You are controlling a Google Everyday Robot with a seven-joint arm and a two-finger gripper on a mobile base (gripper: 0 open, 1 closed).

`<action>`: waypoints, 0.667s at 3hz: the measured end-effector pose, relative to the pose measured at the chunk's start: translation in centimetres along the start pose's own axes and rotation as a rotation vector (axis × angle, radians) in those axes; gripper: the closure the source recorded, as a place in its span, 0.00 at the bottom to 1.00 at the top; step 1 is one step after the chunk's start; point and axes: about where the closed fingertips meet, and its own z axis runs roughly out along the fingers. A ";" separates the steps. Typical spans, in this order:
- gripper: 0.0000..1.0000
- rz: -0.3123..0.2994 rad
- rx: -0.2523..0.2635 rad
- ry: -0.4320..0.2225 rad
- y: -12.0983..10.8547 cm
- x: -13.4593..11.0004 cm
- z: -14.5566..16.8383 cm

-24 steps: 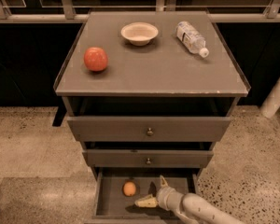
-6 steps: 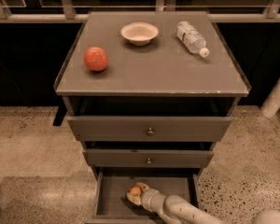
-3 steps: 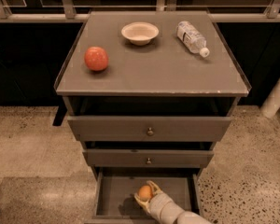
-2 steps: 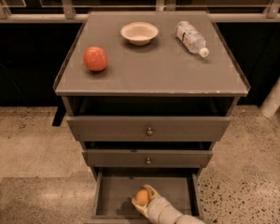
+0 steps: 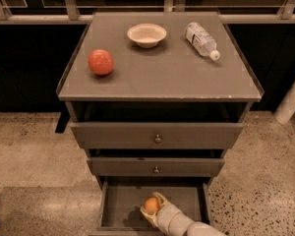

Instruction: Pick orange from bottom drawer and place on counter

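Note:
The orange (image 5: 151, 205) is small, round and pale orange. It sits between the fingers of my gripper (image 5: 152, 208) inside the open bottom drawer (image 5: 119, 206), a little above the drawer's flat floor. The gripper is shut on the orange, with one finger curving over its right side and one under its left. My pale arm (image 5: 187, 225) comes in from the bottom edge of the view. The counter (image 5: 162, 70) is the flat grey-brown top of the cabinet above.
On the counter lie a red-orange apple-like fruit (image 5: 101, 62), a shallow beige bowl (image 5: 146, 35) and a clear plastic bottle (image 5: 201, 40) on its side. Two upper drawers with small knobs (image 5: 158, 139) stick out slightly above the bottom drawer. A white post (image 5: 291, 102) stands at right.
My gripper has closed around the orange and shifted it slightly right and up over the last few seconds. The counter's objects have not moved.

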 end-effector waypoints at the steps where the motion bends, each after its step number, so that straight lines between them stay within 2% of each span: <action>1: 1.00 -0.061 -0.041 0.028 0.4 -2.5 -2.9; 2: 1.00 -0.179 -0.115 0.057 1.3 -5.8 -6.6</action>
